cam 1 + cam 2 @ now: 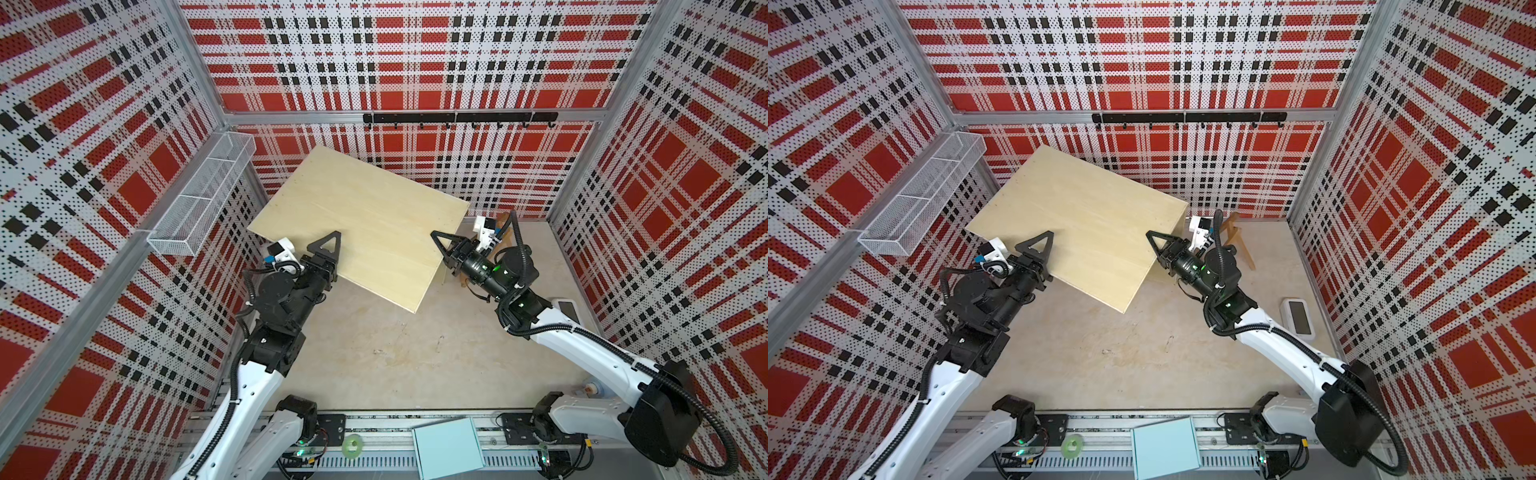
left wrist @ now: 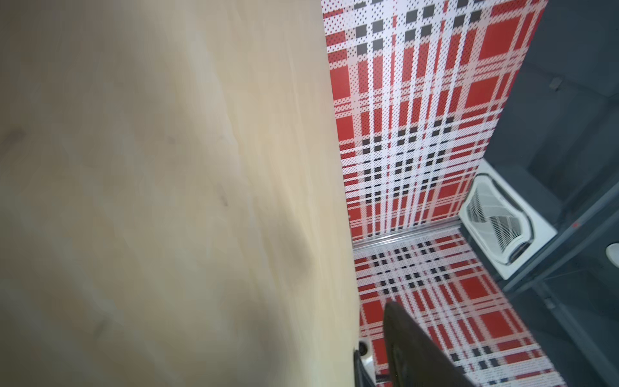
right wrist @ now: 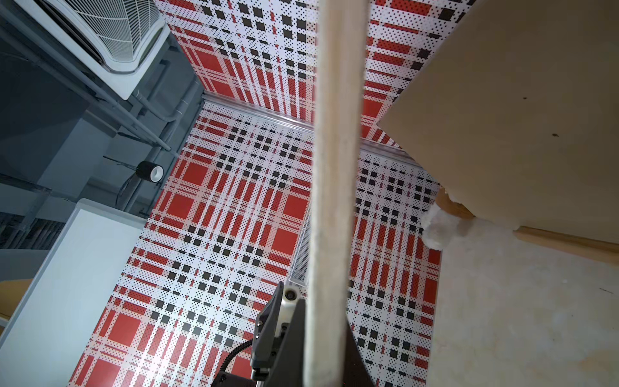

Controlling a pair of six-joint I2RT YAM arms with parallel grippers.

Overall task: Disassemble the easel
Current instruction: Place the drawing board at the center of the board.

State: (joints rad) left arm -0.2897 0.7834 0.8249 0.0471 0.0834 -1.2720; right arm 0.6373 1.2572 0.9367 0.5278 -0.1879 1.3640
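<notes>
Plywood fills the middle of both top views: the wooden board of the easel hangs tilted above the bench, and its near corner appears to be lifted clear of the surface. We see the left end effector at the board's near edge, its upper finger lying over the pale face, and the right end effector at the adjoining right edge. Behind the right arm, in a top view, the easel stand rests on the bench just beside the board's far right corner; we cannot tell whether the two touch. A wire basket hangs on the left wall, well apart from the board. In the left wrist view the board takes up more than half the picture, blurred. The one finger we can see stands clear of its edge with plaid wall showing between, so we read that end effector as spread and gripping nothing. In the right wrist view the board's thin edge runs straight down between the fingers, the dark one pressed against it, so this end effector is pinching the board.
</notes>
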